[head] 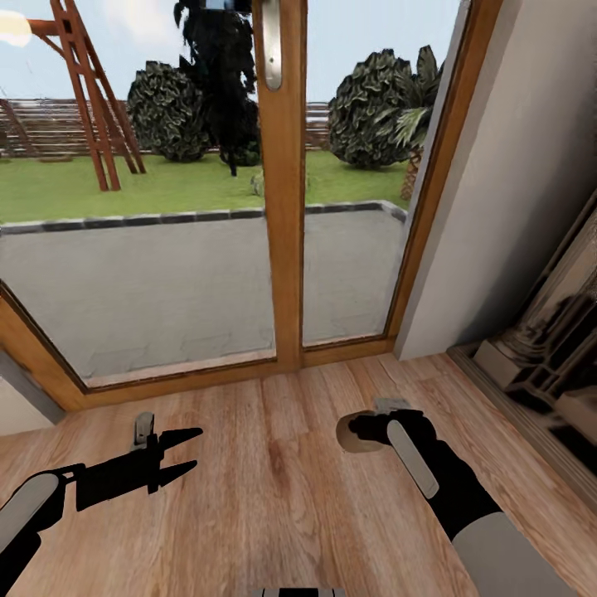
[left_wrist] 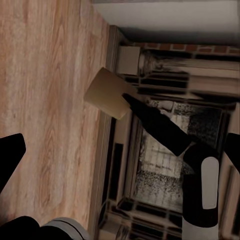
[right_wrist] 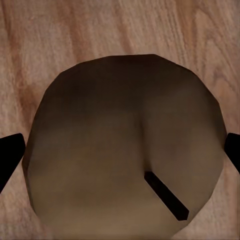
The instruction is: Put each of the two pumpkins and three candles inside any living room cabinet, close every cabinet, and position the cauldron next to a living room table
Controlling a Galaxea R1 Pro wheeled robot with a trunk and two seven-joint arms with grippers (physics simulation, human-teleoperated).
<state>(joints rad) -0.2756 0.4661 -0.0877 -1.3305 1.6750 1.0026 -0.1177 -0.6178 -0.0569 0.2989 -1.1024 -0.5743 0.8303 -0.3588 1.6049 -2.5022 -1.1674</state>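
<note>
A beige-tan candle [right_wrist: 120, 145] with a short dark wick is held between the fingers of my right gripper [right_wrist: 120, 155], seen from above its flat top over the wood floor. In the head view the right gripper [head: 355, 433] hangs low over the floor with the candle [head: 347, 437] showing as a tan patch at its tip. The left wrist view shows the same candle [left_wrist: 106, 93] at the end of the right arm's black fingers. My left gripper [head: 187, 452] stands open and empty over the floor at the lower left. The pumpkins, cabinet, cauldron and table are out of view.
Glass garden doors [head: 166, 249] with a wooden centre post [head: 286, 207] stand straight ahead, with patio and lawn beyond. A grey wall [head: 514, 207] and the ornate fireplace [head: 547, 356] close off the right side. Light wood-plank floor [head: 265, 497] lies under both arms.
</note>
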